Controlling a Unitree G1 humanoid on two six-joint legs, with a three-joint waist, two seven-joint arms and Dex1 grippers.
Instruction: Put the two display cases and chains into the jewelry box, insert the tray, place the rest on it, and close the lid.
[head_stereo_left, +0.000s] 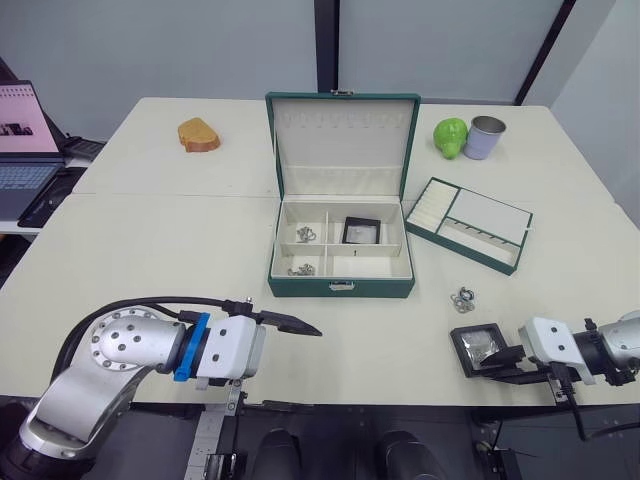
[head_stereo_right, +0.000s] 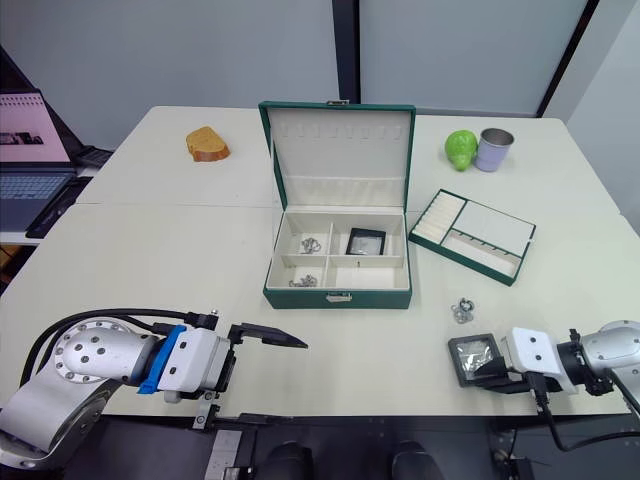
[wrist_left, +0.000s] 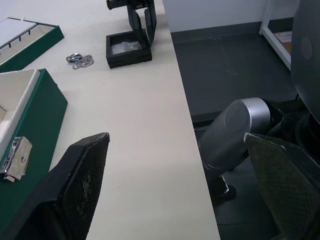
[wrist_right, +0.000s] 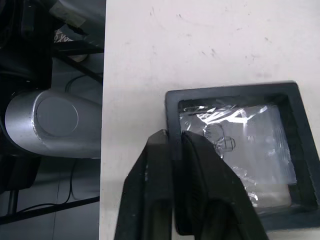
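The jewelry box (head_stereo_left: 341, 283) stands mid-table, its lid (head_stereo_left: 342, 140) upright. One display case (head_stereo_left: 362, 231) lies in a back compartment, and chains (head_stereo_left: 306, 234) lie in the left compartments. The second display case (head_stereo_left: 478, 348) sits near the table's front right edge, and my right gripper (wrist_right: 172, 140) is shut on its black frame. The tray (head_stereo_left: 468, 223) lies right of the box. The rest, a cluster of silvery rings (head_stereo_left: 463, 298), lies between the tray and the held case. My left gripper (head_stereo_left: 290, 323) hovers open and empty over the front left, short of the box.
A brown bread-like lump (head_stereo_left: 198, 134) sits at the back left. A green fruit (head_stereo_left: 450, 137) and a metal cup (head_stereo_left: 484, 137) stand at the back right. A laptop (head_stereo_left: 25, 140) rests on a side desk to the left. The table's front edge (wrist_left: 182, 100) runs close under both grippers.
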